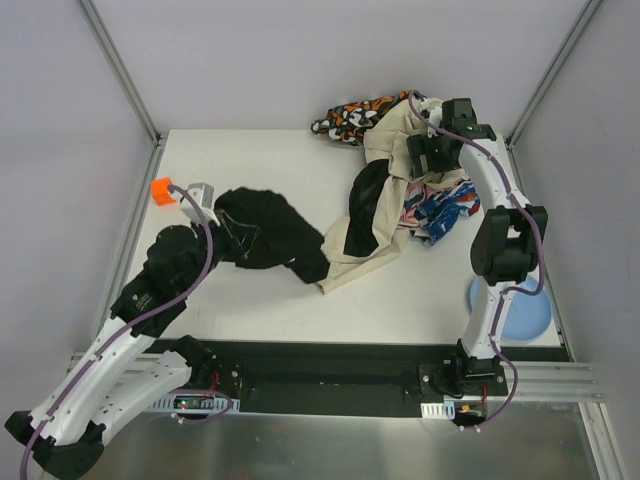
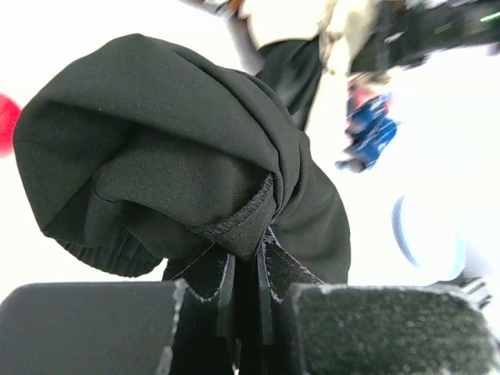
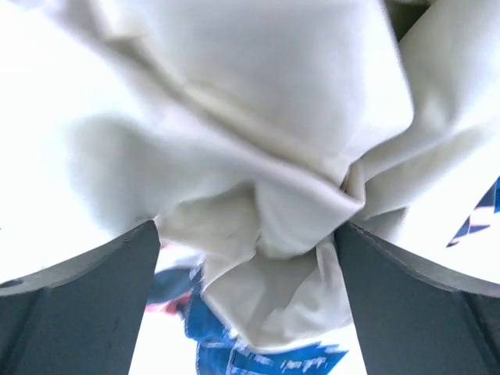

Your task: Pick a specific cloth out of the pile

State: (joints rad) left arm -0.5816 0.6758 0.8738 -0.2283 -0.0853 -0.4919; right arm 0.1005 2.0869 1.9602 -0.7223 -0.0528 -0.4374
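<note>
The black cloth [image 1: 268,234] hangs bunched above the white table left of the pile. My left gripper [image 1: 228,220] is shut on its near edge. In the left wrist view the black cloth [image 2: 156,141] bunches up above the closed left gripper [image 2: 250,269]. Another black strip [image 1: 364,205] lies on the beige cloth [image 1: 388,225]; I cannot tell if it joins the held cloth. My right gripper [image 1: 425,160] is over the pile's far part. In the right wrist view the right gripper [image 3: 246,250] is open, with beige cloth [image 3: 234,117] bunched between the fingers.
The blue-white-pink print [image 1: 440,205] lies under the beige cloth's right side. The orange-black-white print [image 1: 350,118] is at the table's far edge. A pale blue dish [image 1: 515,315] sits front right. An orange block [image 1: 162,190] is at far left. A red object [image 2: 6,117] shows at the left wrist view's edge.
</note>
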